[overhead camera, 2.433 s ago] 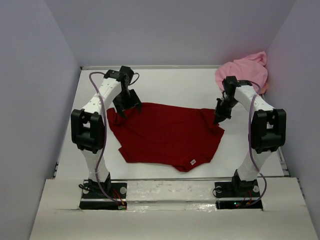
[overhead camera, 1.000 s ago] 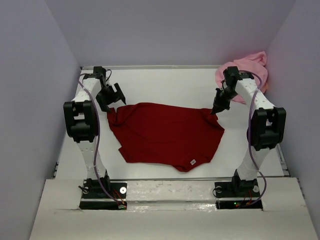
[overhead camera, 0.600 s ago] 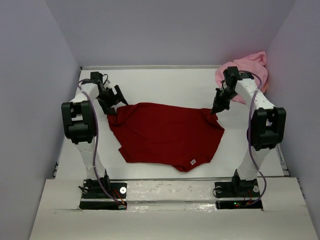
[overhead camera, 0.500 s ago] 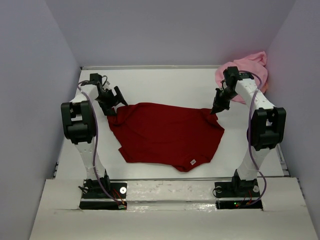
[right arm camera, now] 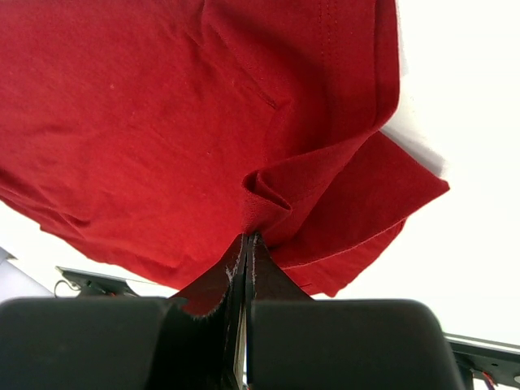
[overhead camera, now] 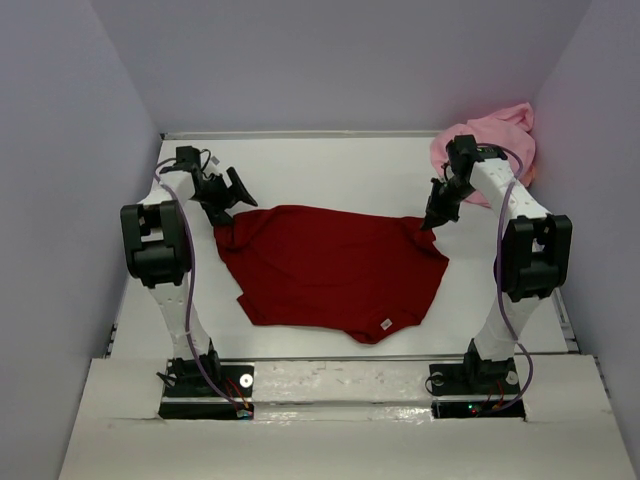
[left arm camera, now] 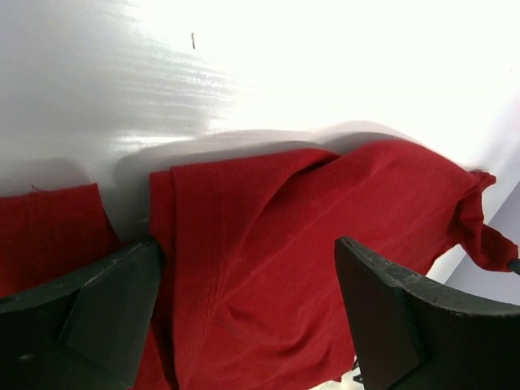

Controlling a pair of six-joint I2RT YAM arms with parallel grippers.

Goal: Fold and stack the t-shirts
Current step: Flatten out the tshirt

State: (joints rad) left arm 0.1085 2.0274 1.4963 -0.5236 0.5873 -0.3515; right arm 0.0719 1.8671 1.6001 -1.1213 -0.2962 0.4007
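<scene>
The dark red t-shirt (overhead camera: 335, 270) lies spread on the white table, slightly rumpled. My right gripper (overhead camera: 430, 222) is shut on a pinched fold of its far right sleeve (right arm camera: 268, 203) and holds that corner a little lifted. My left gripper (overhead camera: 226, 205) is open over the shirt's far left sleeve, with its two black fingers (left arm camera: 97, 309) wide apart on either side of the red cloth (left arm camera: 268, 260). The light pink t-shirt (overhead camera: 490, 145) lies crumpled in the far right corner.
Grey walls close in the table on the left, the back and the right. Bare white table (overhead camera: 340, 170) lies behind the red shirt, and a strip lies in front of it near the arm bases.
My left arm has swung out to the left and settled at the shirt's far left sleeve. My right gripper has moved back and lifted the right sleeve corner slightly.
</scene>
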